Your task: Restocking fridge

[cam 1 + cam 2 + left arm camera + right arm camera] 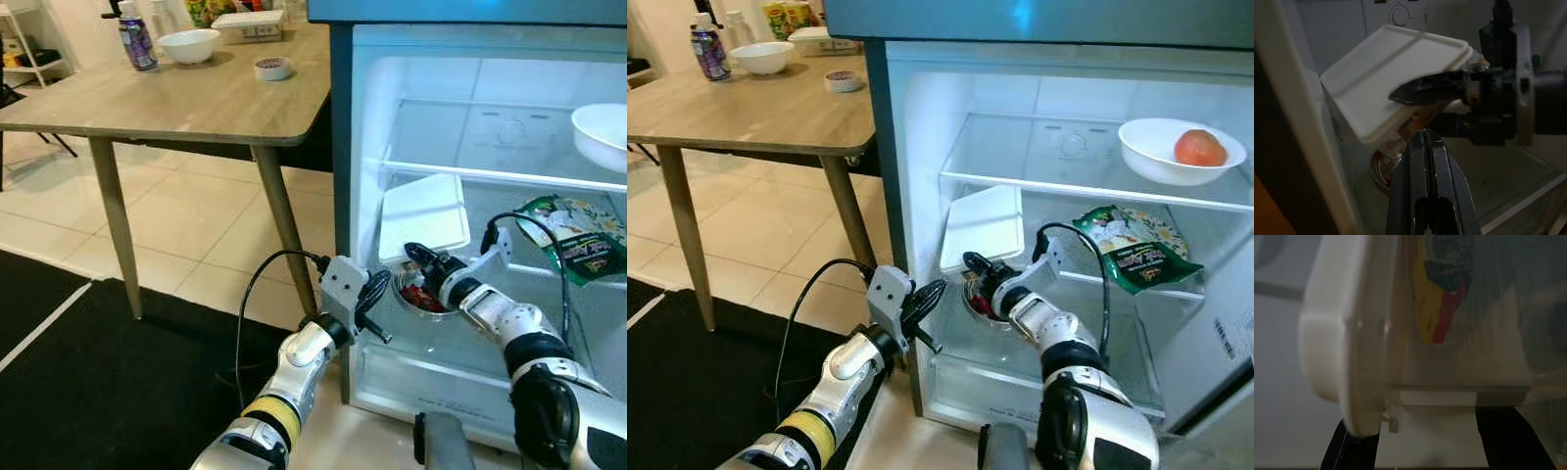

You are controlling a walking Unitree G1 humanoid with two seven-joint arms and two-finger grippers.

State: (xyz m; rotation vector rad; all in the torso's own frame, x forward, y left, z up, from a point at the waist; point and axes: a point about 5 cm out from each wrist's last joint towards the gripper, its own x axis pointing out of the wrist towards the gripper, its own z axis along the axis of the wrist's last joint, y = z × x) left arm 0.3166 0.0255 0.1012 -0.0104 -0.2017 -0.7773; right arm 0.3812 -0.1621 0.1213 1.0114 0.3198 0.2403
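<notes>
Head pair overlooks fridge (1038, 245); wrists close inside

The right arm reached forward and to the left, its silver forearm angled upward and a black cable looping over the wrist. The right gripper (978, 268) had its two black fingers (1508, 440) spread apart, one on either side of what it held. The left arm stretched forward from low down, elbow bent, wrist raised. The left gripper (377, 297) had its fingers (1422, 186) pressed flat together, holding nothing.
</notes>
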